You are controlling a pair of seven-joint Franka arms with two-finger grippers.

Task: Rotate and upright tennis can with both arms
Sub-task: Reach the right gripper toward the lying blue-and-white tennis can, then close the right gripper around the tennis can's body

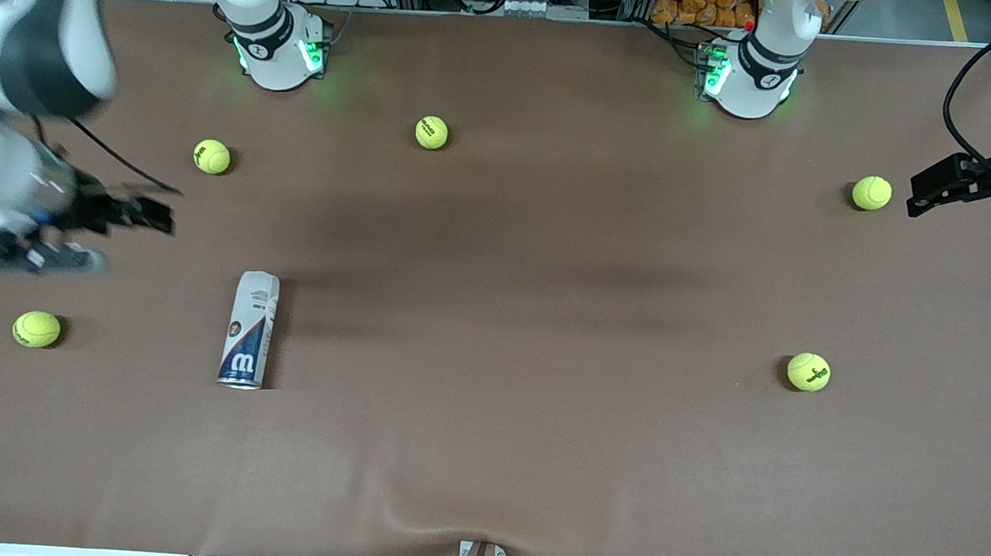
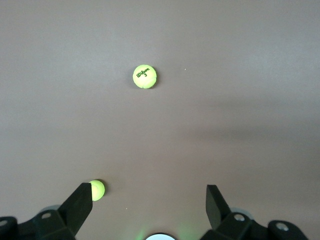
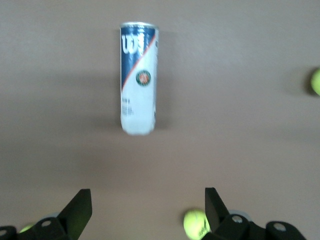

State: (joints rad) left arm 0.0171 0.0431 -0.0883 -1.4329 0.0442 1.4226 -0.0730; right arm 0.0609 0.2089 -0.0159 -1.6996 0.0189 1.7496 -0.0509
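The tennis can (image 1: 249, 331) lies on its side on the brown table, toward the right arm's end, silver rim pointing at the front camera. It also shows in the right wrist view (image 3: 139, 77), lying flat with the white "W" on the navy label. My right gripper (image 1: 155, 215) is open and empty, up over bare table at the right arm's end, apart from the can; its fingers (image 3: 80, 207) stand wide. My left gripper (image 1: 920, 196) is open and empty over the left arm's end of the table, next to a tennis ball (image 1: 871, 193); its fingers (image 2: 80, 202) stand wide.
Other tennis balls lie loose: one near the right arm's base (image 1: 212, 156), one at mid table toward the bases (image 1: 431, 132), one at the right arm's end beside the can (image 1: 37, 329), and one toward the left arm's end (image 1: 808, 371). The cloth wrinkles at the front edge (image 1: 410, 507).
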